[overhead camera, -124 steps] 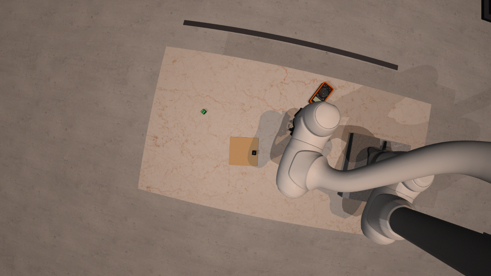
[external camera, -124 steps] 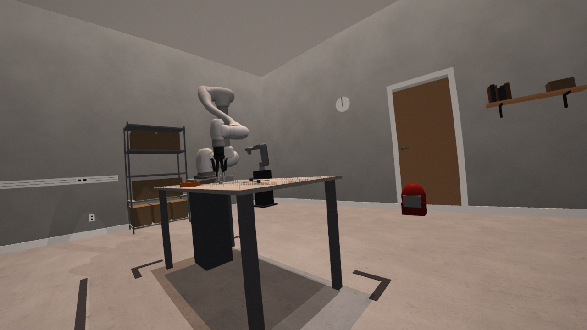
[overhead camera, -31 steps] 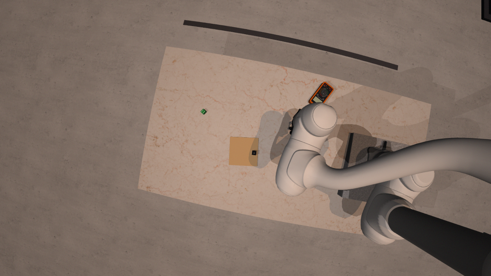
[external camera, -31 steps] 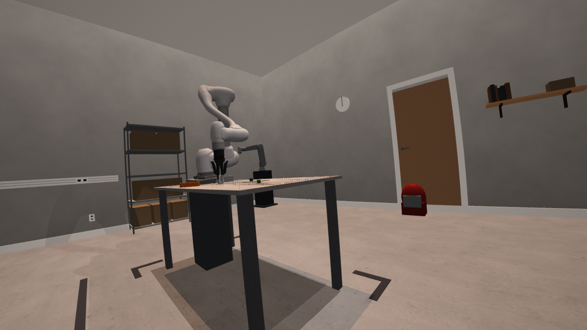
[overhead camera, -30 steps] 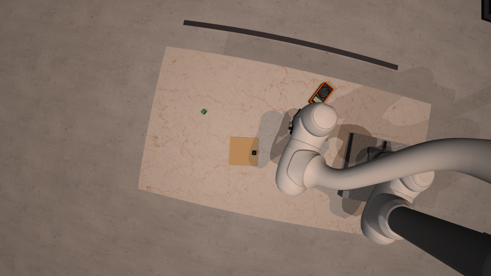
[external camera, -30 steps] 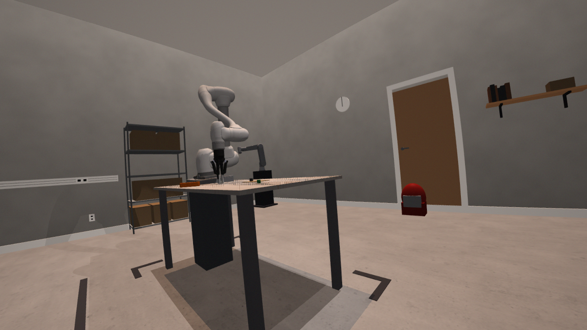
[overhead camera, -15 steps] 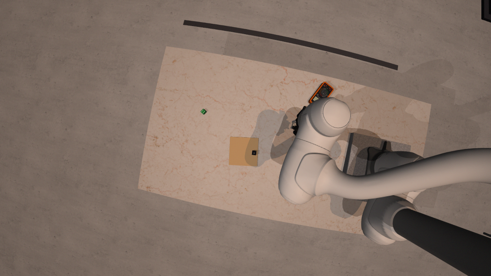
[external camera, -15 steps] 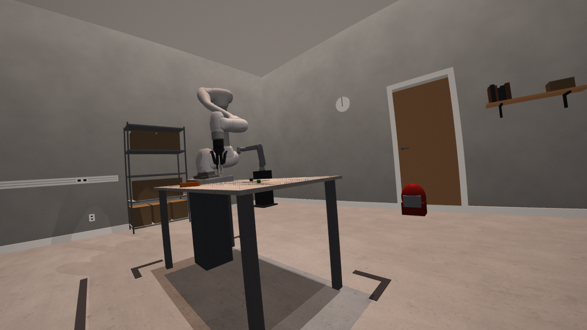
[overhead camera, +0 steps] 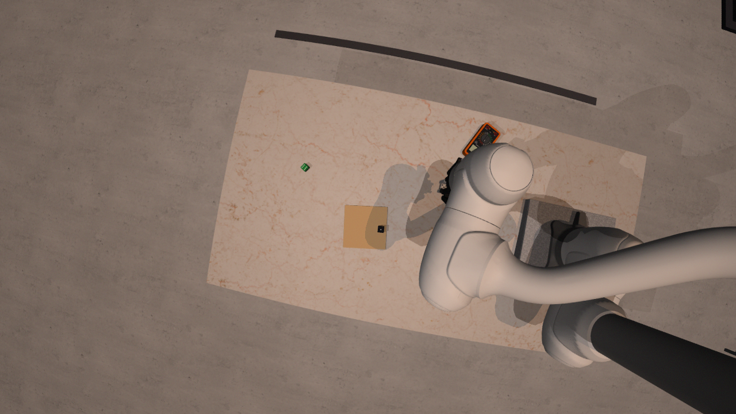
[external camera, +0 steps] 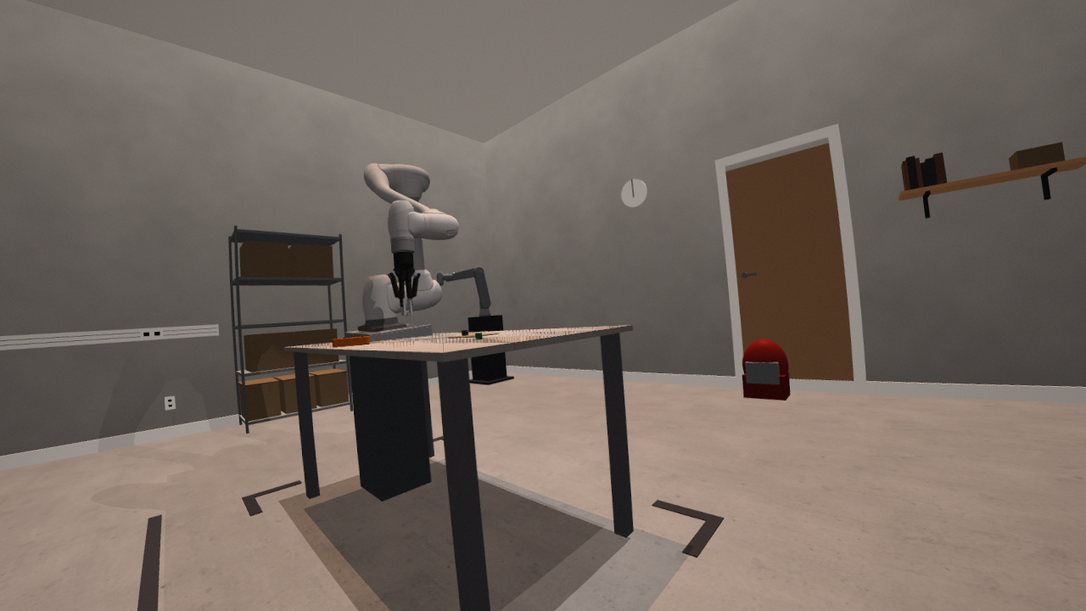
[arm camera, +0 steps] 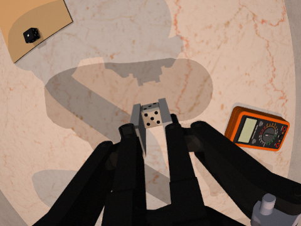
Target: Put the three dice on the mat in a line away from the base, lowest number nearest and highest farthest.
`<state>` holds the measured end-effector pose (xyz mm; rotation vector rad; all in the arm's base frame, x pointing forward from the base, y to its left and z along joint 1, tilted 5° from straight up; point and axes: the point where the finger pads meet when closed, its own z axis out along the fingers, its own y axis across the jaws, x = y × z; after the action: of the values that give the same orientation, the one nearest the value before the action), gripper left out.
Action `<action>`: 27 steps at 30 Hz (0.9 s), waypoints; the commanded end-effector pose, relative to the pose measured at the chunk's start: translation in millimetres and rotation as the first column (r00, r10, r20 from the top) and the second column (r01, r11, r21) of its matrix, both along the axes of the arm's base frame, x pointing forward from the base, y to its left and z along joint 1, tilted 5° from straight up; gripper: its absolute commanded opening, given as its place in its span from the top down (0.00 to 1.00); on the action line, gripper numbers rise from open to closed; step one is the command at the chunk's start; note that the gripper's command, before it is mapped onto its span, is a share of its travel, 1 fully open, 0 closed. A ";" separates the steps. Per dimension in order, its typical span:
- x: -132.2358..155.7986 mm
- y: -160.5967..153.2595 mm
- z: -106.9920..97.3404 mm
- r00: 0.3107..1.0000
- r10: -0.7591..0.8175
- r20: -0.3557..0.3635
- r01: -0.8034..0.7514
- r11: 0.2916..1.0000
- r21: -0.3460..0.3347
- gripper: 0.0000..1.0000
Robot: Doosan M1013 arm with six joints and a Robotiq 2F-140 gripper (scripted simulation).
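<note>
Wrist view: the white die [arm camera: 152,117] is located directly between the fingertips of the hand [overhead camera: 443,186] [external camera: 407,310] [arm camera: 152,112]. The hand is closed to a narrow opening, one pad against each side of the die, and holds it raised above the desk [overhead camera: 288,257] [external camera: 410,349] [arm camera: 244,72]. Orientation: the five-pip face points up toward the wrist camera; the three-pip face points forward, away from the hand's body. The die is a cube, its edges appearing equal, so that no one axis is the long axis; its gripped sides run along the pads. The mat [overhead camera: 360,226] [arm camera: 47,19] lies beyond the fingertips, toward the upper left of the wrist view. It carries the black die [overhead camera: 380,229] [external camera: 464,333] [arm camera: 31,35], one pip uppermost, near the mat edge closest to the hand. The green die [overhead camera: 305,167] [external camera: 478,335] rests on the desk, well apart from the hand and off the mat; its number is too small to confirm. The multimeter [overhead camera: 480,138] [external camera: 350,341] [arm camera: 258,129] lies to the right of the hand in the wrist view.
</note>
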<state>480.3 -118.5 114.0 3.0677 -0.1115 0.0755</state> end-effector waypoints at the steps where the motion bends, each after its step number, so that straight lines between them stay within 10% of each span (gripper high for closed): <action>1: 10.7 4.4 1.7 1.000 0.005 0.001 -0.005 1.000 0.000 0.82; 16: 200.8 152.0 4.0 0.993 0.118 -0.008 -0.118 0.993 -0.005 0.82; 27: 208.7 162.0 3.0 0.992 0.124 -0.008 -0.124 0.992 -0.005 0.82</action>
<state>688.6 43.2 116.2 3.0655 0.0799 0.0683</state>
